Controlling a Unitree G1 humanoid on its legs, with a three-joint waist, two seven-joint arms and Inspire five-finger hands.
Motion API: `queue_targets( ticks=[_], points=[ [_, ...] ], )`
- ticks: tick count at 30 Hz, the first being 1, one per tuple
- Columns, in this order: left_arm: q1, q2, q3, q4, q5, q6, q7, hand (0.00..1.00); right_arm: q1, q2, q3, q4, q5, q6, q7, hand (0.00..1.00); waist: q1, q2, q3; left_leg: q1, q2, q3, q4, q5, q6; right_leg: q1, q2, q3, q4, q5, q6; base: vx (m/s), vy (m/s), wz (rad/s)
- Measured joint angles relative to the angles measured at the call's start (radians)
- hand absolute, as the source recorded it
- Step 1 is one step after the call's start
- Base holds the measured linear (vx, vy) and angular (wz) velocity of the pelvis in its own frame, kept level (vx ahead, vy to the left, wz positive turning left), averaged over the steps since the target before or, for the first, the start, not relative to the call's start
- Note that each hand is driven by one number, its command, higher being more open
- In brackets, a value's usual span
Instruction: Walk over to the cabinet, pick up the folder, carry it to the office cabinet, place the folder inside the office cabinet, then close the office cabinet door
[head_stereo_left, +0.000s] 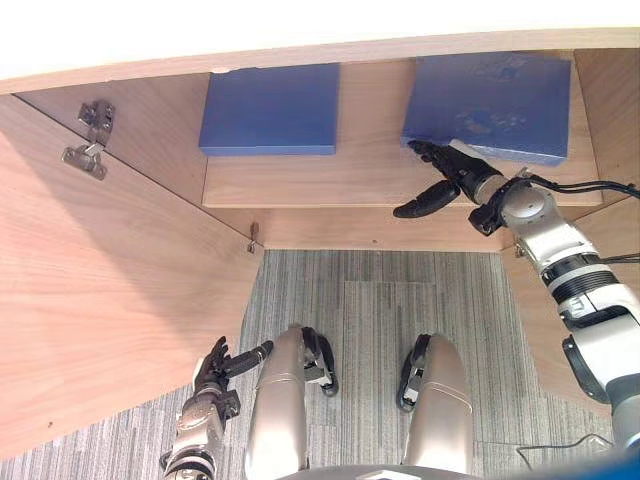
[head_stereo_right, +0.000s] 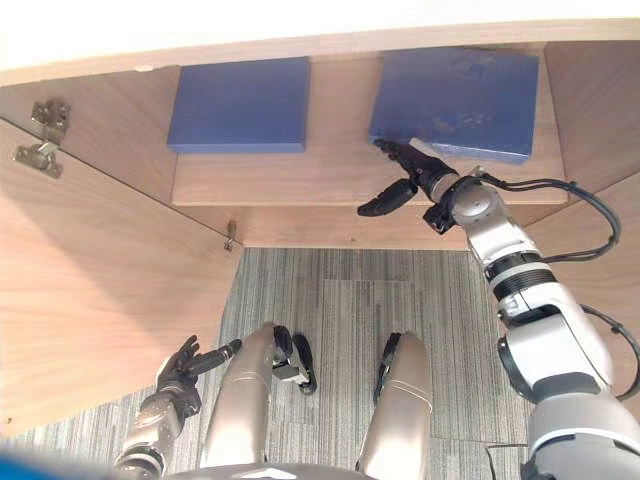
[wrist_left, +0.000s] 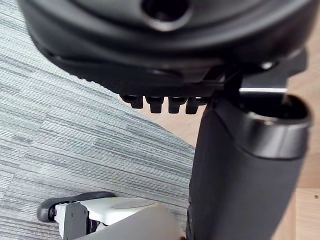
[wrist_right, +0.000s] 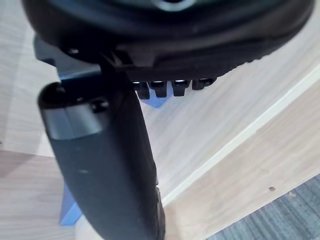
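Two blue folders lie flat on the shelf (head_stereo_left: 340, 182) inside the open wooden cabinet: one at the left (head_stereo_left: 270, 108), one at the right (head_stereo_left: 500, 100). My right hand (head_stereo_left: 458, 178) reaches onto the shelf at the right folder's near left corner. Its fingers are straight, with their tips at or on that corner, and the thumb is spread out over the shelf's front. The right wrist view shows a blue corner of the folder (wrist_right: 155, 101) just past the fingers. My left hand (head_stereo_left: 215, 368) hangs low beside the open door, relaxed and holding nothing.
The cabinet door (head_stereo_left: 100, 300) stands swung open at the left, its metal hinge (head_stereo_left: 90, 140) near the top. The cabinet's right side wall (head_stereo_left: 610, 90) is close beside the right folder. Grey striped carpet (head_stereo_left: 370, 290) covers the floor below the shelf.
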Motion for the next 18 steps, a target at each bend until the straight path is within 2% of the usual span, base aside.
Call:
queue_targets(
  ticks=[7, 11, 18],
  points=[
    [0.005, 0.0, -0.023, 0.0, 0.0, -0.013, -0.013, 1.0, -0.04, -0.013, 0.105, -0.007, 0.002, 0.006, 0.063, 1.0, 0.009, 0.0, 0.0, 0.016, 0.0, 0.012, -0.013, 0.002, 0.002, 0.016, -0.002, 0.0, -0.021, 0.011, 0.0, 0.02, 0.002, -0.03],
    [0.005, 0.002, -0.039, -0.002, 0.0, -0.02, -0.018, 1.0, -0.05, -0.013, 0.115, -0.006, -0.006, 0.007, 0.075, 1.0, 0.02, 0.0, 0.0, 0.015, -0.001, 0.01, -0.013, 0.002, 0.002, 0.018, -0.003, -0.004, -0.021, 0.012, -0.001, 0.01, -0.005, 0.01],
    [0.005, 0.002, -0.045, -0.004, 0.0, -0.02, -0.019, 1.0, -0.072, -0.013, 0.109, 0.026, -0.151, 0.002, 0.045, 1.0, 0.021, 0.0, 0.0, 0.013, -0.006, -0.001, -0.012, 0.004, 0.005, 0.029, -0.012, -0.02, -0.025, 0.012, -0.002, 0.02, -0.013, 0.05]
  ],
)
